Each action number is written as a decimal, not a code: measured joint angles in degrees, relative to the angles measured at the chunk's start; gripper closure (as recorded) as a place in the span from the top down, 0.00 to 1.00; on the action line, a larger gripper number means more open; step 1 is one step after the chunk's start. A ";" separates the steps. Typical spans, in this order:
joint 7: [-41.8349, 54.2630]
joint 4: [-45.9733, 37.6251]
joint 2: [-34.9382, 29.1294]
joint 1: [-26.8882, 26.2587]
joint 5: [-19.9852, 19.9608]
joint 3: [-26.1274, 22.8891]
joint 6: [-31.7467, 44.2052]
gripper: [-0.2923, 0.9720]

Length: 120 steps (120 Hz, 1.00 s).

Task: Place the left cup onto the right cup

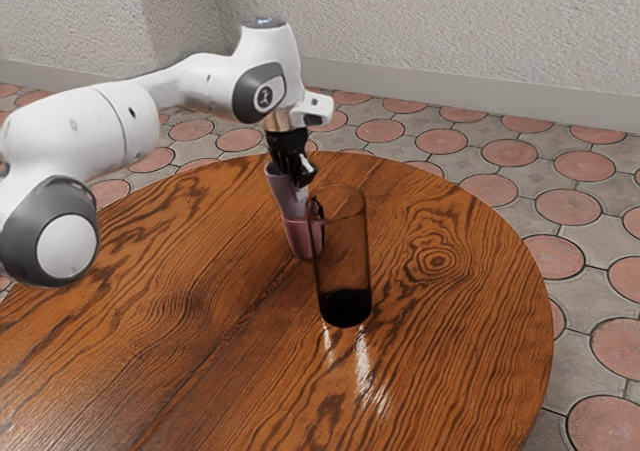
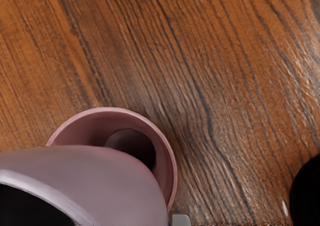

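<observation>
The gripper (image 1: 297, 176) hangs over the far part of the round table (image 1: 450, 271), its black fingers pinched narrowly on the wall of a pale lilac cup (image 1: 280, 193) near its rim. The cup is held tilted, its mouth leaning toward 11 o'clock. Its lower end meets the mouth of a pink cup (image 1: 300, 239) standing on the wood. I cannot tell how far it sits inside.

In the exterior view, a tall dark see-through cup (image 1: 340, 261) stands upright at 4 o'clock from the pink cup. The two are so close that they overlap in this view.

From the wrist, the lilac cup (image 2: 90, 181) lies blurred under the hand, across part of the pink cup's (image 2: 100, 123) open rim. The dark cup (image 2: 307, 196) shows off to one side, with a strip of bare wood (image 2: 200, 60) between it and the pink cup.

The arm (image 1: 150, 101) comes in from 9 to 10 o'clock. The table's far edge curves past just behind the gripper at 12 o'clock, with tiled floor (image 1: 500, 151) beyond it. Broad wood runs from the cups toward 3 o'clock, out to the rim, and toward 6 to 8 o'clock.
</observation>
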 joint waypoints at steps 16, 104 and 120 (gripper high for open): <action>0.14 1.74 1.22 -0.11 0.02 0.01 -1.35 0.15; 0.37 7.48 4.09 -1.30 -0.08 0.75 -4.52 0.15; 0.36 7.44 4.25 -1.19 -0.14 0.77 -4.62 0.15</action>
